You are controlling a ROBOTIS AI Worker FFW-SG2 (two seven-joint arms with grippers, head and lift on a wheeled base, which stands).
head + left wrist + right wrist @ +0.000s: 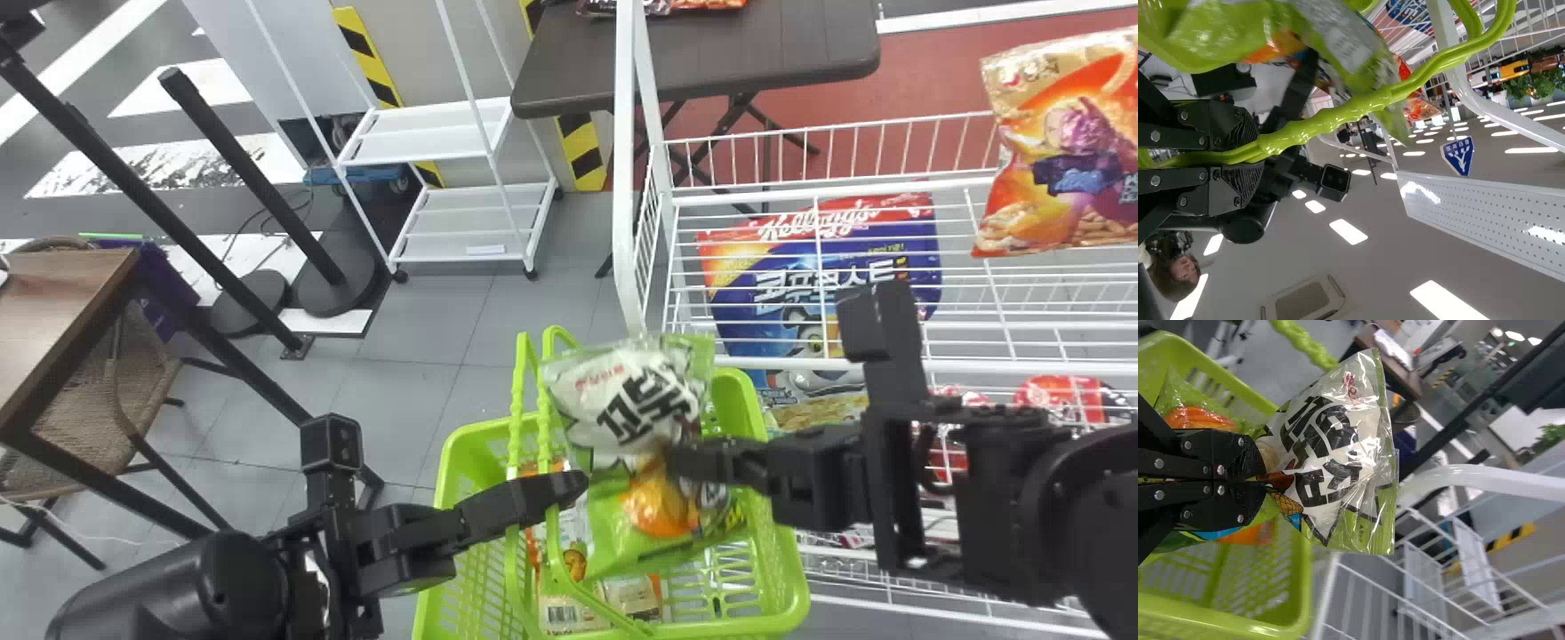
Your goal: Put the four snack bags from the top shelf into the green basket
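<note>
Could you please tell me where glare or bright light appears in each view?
Left wrist view: bright ceiling lights, glare on the perforated panel, shine along the green basket handles; right wrist view: highlights across the white-and-green snack bag; head view: grey tiled floor fairly evenly lit.

The left arm (378, 547) slants in from the lower left and the right arm (987, 498) lies nearly level from the right. Left gripper (578, 485) and right gripper (683, 462) point toward each other, near but apart. The left one's jaws are clamped together; the right one's jaws are pinched tight too.
</note>
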